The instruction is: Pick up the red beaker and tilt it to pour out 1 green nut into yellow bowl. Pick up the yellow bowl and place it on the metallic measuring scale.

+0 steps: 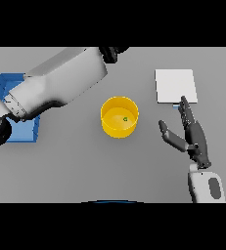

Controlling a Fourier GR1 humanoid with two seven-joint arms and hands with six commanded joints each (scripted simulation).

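Right hand [193, 134] sits lowest in the view, on the right side, palm up off the grey tabletop [75, 166]. Its fingers [185, 110] are straight and spread, thumb out to the left, holding nothing. The fingertips reach up to just below the near edge of the metallic measuring scale [176, 85].

Biggest thing in view is the left arm [60, 83], slanting from the left edge up to the top centre. The left hand [113, 52] is mostly cut off at the top edge, so can't tell what its fingers are doing, and the red beaker doesn't show anywhere.

Under that arm there's a blue tray [9, 83] against the left side, mostly covered; only its far corner and near rim stick out.

The scale is a pale square plate at upper right, flat, with bare tabletop around it.

Yellow bowl [119, 117] stands upright near the centre, well apart from the scale and the tray, with the right hand off to its right, not touching. Plenty of bare grey all round its rim, especially toward the near edge.

Smallest: one green nut [125, 118] lying inside the bowl, a bit right of centre.
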